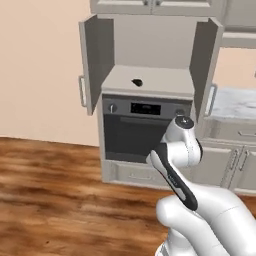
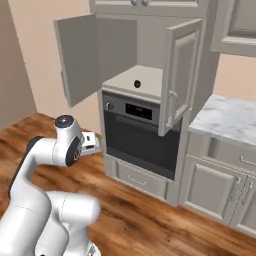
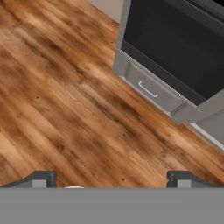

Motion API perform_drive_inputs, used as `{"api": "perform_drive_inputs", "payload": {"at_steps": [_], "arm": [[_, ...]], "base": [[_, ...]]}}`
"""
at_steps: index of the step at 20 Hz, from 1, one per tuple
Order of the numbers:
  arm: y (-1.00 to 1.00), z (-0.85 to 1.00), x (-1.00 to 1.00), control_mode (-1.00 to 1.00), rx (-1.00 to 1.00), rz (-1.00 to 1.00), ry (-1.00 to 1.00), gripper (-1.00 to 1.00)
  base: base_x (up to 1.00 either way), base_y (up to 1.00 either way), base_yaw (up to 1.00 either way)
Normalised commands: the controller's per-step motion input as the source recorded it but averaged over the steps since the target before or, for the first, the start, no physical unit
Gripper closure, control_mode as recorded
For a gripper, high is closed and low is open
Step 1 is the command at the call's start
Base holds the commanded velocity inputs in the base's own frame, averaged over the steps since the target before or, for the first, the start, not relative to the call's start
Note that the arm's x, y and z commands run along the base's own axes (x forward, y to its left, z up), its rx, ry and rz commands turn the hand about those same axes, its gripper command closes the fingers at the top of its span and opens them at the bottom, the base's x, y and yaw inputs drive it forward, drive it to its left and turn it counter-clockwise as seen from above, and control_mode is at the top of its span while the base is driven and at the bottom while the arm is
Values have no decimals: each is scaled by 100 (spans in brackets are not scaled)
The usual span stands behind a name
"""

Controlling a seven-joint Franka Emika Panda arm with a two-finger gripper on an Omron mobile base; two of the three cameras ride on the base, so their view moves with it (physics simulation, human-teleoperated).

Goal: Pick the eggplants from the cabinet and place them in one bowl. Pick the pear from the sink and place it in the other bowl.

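Observation:
The cabinet (image 1: 150, 77) (image 2: 127, 80) above the oven stands with both doors swung open. One small dark eggplant (image 1: 136, 82) (image 2: 137, 84) lies on its shelf, near the middle. My arm is folded low in front of the oven, well below and short of that shelf. My gripper (image 3: 111, 180) is open and empty, pointing down at the wooden floor; its hand (image 2: 91, 142) juts toward the oven. The pear, the sink and the bowls are out of view.
The oven (image 1: 145, 132) (image 2: 140, 137) sits under the cabinet, with a drawer (image 3: 148, 89) below it. A marble counter (image 1: 235, 102) (image 2: 227, 117) over grey cupboards runs to the right. The open doors (image 1: 92, 62) (image 2: 177, 75) stick out toward me. Wooden floor (image 3: 65, 87) spreads to the left.

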Motion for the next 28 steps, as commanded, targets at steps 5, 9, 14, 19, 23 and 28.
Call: {"api": "perform_drive_inputs", "payload": {"at_steps": [5,9,14,19,23,28], "arm": [[0,0,0,100,0,0,0,-100],[0,0,0,100,0,0,0,-100],[0,0,0,100,0,0,0,-100],[0,0,0,100,0,0,0,-100],[0,0,0,100,0,0,0,-100],[0,0,0,100,0,0,0,-100]], "base": [[32,56,-41],[52,60,-29],[74,37,-7],[70,1,-7],[42,0,-1],[51,0,-2]]}}
